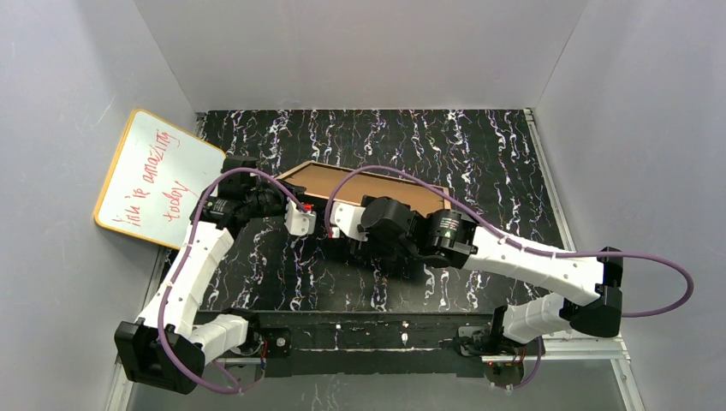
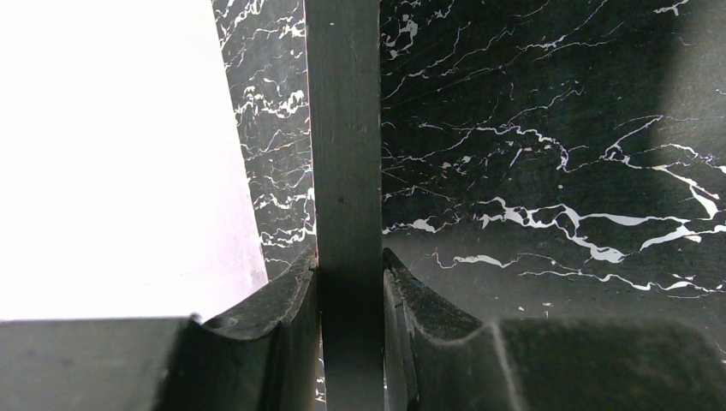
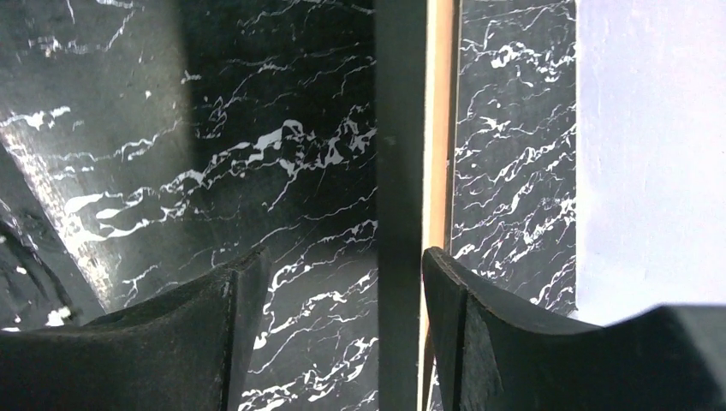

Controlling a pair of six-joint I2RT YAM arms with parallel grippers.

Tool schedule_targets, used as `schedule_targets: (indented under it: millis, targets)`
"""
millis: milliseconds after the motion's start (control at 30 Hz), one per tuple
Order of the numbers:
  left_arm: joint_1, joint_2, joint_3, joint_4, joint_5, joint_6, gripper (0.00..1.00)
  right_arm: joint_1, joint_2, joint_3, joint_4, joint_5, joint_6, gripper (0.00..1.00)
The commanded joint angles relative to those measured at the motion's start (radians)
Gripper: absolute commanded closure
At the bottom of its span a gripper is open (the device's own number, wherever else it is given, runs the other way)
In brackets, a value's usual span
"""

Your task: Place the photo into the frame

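Observation:
The frame (image 1: 370,185) stands on its long edge across the middle of the table, leaning toward the near side, with its tan side facing up. In the left wrist view its black edge (image 2: 342,145) runs straight up between my fingers, and my left gripper (image 2: 349,267) is shut on it. My right gripper (image 3: 344,257) is open around the same black edge (image 3: 400,128). The edge lies against the right finger, with a wide gap to the left finger. From above, the left gripper (image 1: 301,223) sits at the frame's near-left corner and the right gripper about midway along its near edge. The photo is out of view.
A yellow-edged whiteboard (image 1: 158,180) with red writing leans against the left wall. Grey walls enclose the black marbled table (image 1: 479,154) on three sides. The arm bases stand at the near edge.

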Motion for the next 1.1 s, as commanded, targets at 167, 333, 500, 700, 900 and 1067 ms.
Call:
schedule_targets:
  millis: [167, 333, 500, 700, 900, 1067]
  targets:
    - [0.002, -0.052, 0.012, 0.008, 0.042, 0.020, 0.99, -0.096, -0.026, -0.088, 0.163, -0.032, -0.106, 0.26]
    - [0.001, -0.057, 0.006, 0.000, 0.037, 0.029, 0.99, -0.137, 0.011, -0.091, 0.208, -0.030, -0.143, 0.27]
    - [0.001, -0.057, 0.007, -0.003, 0.037, 0.023, 0.99, -0.141, 0.031, -0.076, 0.224, -0.056, -0.164, 0.27]
    - [0.001, -0.051, 0.011, -0.003, 0.038, 0.016, 0.99, -0.141, 0.046, -0.083, 0.217, -0.095, -0.161, 0.32]
    - [0.001, -0.047, 0.017, 0.002, 0.046, 0.002, 0.94, -0.145, 0.082, -0.056, 0.245, -0.067, -0.158, 0.53]
    - [0.002, -0.049, 0.031, 0.069, 0.053, -0.125, 0.28, -0.168, 0.119, 0.040, 0.229, -0.094, -0.130, 0.65]
